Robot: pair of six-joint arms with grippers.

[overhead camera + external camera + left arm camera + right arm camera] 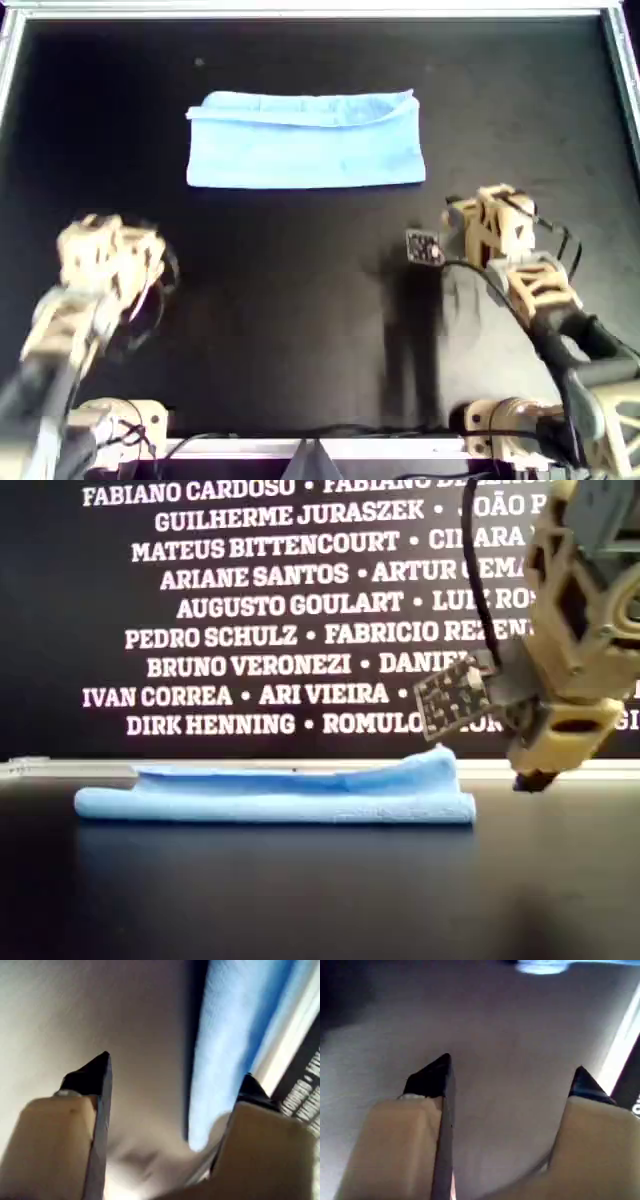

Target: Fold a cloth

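The light-blue cloth point(305, 145) lies folded into a long flat band on the black table, toward the far side. In the exterior view point(280, 798) its right end is slightly raised. My first gripper point(488, 215) is the arm at the overhead view's right. It hangs open and empty just off the cloth's right end, low over the table point(535, 780). The first wrist view point(175, 1070) shows the cloth point(225, 1050) beside one fingertip. My second gripper point(105, 250), at the overhead view's left, is open and empty point(512, 1067). The cloth point(540, 966) is well ahead of it.
A metal rail point(300, 12) frames the black table. A dark wall with white names point(250, 610) stands behind the far edge. A small tag board point(423, 246) sticks out beside my first gripper. Arm bases and cables point(130, 425) sit at the near edge.
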